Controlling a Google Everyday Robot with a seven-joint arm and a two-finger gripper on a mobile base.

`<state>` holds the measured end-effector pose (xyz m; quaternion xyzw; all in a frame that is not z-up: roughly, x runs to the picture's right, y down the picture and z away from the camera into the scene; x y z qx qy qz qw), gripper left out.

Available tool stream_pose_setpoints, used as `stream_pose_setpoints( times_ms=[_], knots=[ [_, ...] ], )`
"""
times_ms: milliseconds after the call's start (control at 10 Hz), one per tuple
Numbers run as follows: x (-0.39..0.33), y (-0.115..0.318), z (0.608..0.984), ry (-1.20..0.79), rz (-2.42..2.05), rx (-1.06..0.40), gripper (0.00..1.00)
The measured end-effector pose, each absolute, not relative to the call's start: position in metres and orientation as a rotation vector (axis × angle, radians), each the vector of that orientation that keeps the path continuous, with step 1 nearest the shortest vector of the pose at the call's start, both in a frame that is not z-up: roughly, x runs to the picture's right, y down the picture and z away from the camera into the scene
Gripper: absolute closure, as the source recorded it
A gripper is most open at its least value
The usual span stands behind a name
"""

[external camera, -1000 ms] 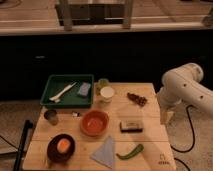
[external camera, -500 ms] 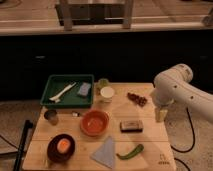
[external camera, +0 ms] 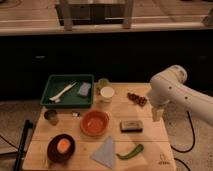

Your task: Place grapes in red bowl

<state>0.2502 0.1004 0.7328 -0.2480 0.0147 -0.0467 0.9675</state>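
Observation:
The grapes, a small dark reddish-brown bunch, lie on the wooden table near its far right part. The red bowl, round, shallow and orange-red, sits at the table's middle, left of the grapes and nearer the front, and looks empty. My white arm reaches in from the right, and my gripper hangs downward just right of and slightly in front of the grapes, close above the tabletop. Nothing is seen held in it.
A green tray with a white utensil and a grey-blue item stands at the back left. Also on the table: a white cup, a dark brown bowl holding an orange item, a grey cloth, a green vegetable, a dark block.
My arm has swung left over the table's right edge, bringing the gripper closer to the grapes. The objects on the table have not moved.

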Motion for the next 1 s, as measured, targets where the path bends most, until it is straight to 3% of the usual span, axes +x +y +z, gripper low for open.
stream_pose_setpoints(
  times_ms=[1000],
  knots=[
    [0.244, 0.083, 0.775, 0.0, -0.166, -0.455, 0.2]
  ],
)
